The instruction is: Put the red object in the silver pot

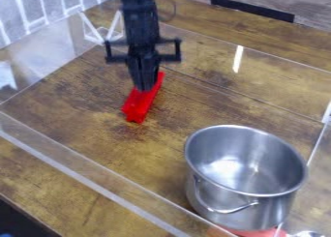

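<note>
**One raised view across the table**

A single camera looks down at a slant from above the near edge, facing the far side toward 12 o'clock. It sits fairly close: the wooden table [278, 96] fills the frame, the silver pot [243, 178] at 5 o'clock, low down.

no readable text, labels, brands, numbers or signs on anything

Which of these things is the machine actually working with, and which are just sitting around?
In use:
- tool, shut above the red block
- silver pot, empty, waiting at lower right

Just there:
- wooden table
- clear plastic walls around the workspace
</note>
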You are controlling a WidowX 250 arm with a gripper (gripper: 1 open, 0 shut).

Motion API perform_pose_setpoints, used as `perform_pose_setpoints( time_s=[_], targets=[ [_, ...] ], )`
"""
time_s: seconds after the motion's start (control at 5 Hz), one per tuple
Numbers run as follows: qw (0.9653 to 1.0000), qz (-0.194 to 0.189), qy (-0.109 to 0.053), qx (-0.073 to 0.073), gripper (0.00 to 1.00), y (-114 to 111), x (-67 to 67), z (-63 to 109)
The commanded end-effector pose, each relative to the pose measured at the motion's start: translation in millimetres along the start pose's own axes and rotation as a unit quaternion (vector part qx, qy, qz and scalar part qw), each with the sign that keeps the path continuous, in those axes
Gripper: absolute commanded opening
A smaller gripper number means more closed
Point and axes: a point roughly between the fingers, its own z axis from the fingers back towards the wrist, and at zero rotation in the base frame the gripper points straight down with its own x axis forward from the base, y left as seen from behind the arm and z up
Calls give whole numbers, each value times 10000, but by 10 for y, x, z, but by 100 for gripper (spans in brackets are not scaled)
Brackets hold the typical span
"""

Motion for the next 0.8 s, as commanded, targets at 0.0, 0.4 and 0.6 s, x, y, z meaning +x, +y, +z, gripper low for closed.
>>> perform_pose_setpoints(
  time_s=[0.0,0.4,0.6],
  targets=[
    [9980,-217,-549,-226,0,-373,-165,677],
    [9978,15,-619,-215,100,-342,-382,412],
    [9974,137,-666,-244,0,-393,-550,356]
  ],
)
